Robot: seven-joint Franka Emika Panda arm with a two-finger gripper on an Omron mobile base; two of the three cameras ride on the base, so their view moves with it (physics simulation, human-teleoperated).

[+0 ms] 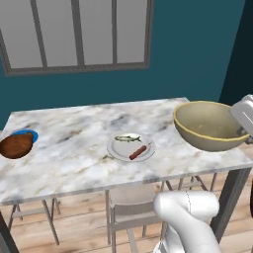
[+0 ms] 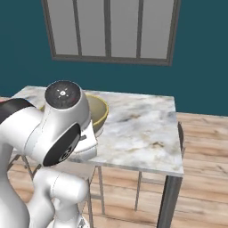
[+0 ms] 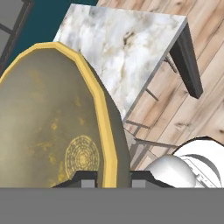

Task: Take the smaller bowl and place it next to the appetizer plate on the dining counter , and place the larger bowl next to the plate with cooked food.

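The larger bowl (image 1: 207,126), wide and pale yellow-beige, hangs tilted over the right end of the dining counter (image 1: 74,158). My gripper (image 3: 113,177) is shut on its near rim, one finger inside and one outside. The bowl (image 3: 48,122) takes up the left of the hand view, and my arm hides most of the bowl (image 2: 99,111) in the right base view. The plate with cooked food (image 1: 131,147) lies mid-counter, left of the bowl, carrying a sausage and a small fish. At the far left the smaller bowl (image 1: 16,146) sits against the blue appetizer plate (image 1: 25,134).
Grey chairs (image 1: 128,207) stand under the counter, above a wooden floor. A teal wall with a grey window (image 1: 79,32) lies behind. The counter's right edge and dark leg (image 2: 171,196) are close to the bowl. Bare marble (image 2: 142,129) stretches right of the bowl.
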